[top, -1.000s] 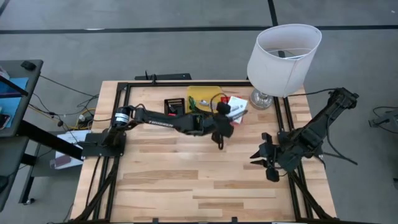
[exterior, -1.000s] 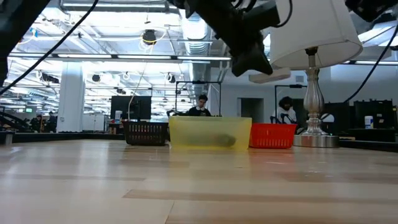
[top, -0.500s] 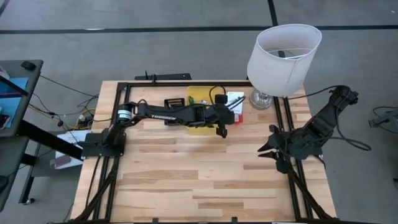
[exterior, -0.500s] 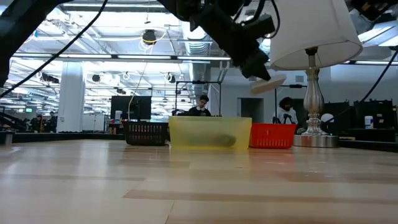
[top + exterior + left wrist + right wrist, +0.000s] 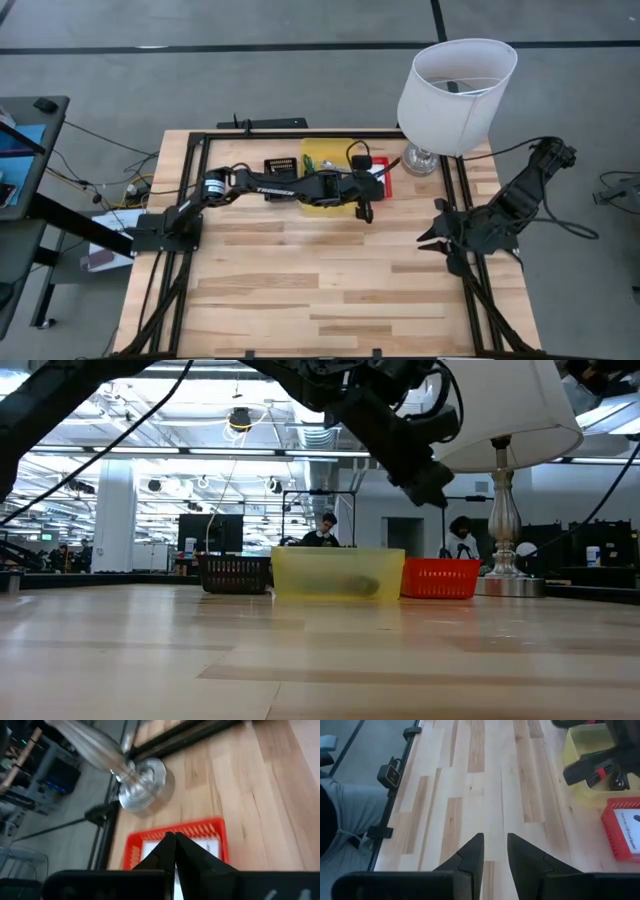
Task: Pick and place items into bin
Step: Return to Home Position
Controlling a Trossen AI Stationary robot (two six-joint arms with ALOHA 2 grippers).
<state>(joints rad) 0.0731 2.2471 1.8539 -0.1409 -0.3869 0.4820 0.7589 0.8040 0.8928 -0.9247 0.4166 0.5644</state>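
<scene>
My left gripper (image 5: 365, 200) (image 5: 437, 490) is shut and hangs in the air over the red bin (image 5: 381, 175) (image 5: 175, 827), slanting down toward the table's right. No item shows at its fingertips. A white card with black marks (image 5: 627, 826) lies flat in the red bin. The yellow bin (image 5: 322, 160) (image 5: 338, 572), left of the red one, holds a green-handled tool (image 5: 311, 165). My right gripper (image 5: 440, 237) (image 5: 495, 845) hangs open over bare wood near the right edge, with nothing between its fingers.
A black basket (image 5: 280, 167) (image 5: 235, 572) stands left of the yellow bin along the far edge. A white lamp (image 5: 455, 85) stands on its silver base (image 5: 142, 785) at the far right corner, close to the red bin. The table's middle and near half are bare wood (image 5: 300, 280).
My left gripper has moved toward the table's right and a little down, rolling as it went, and now hangs over the red bin. The white card seen under its fingertips in the earlier low views no longer shows there. My right gripper has drawn back up toward the right edge.
</scene>
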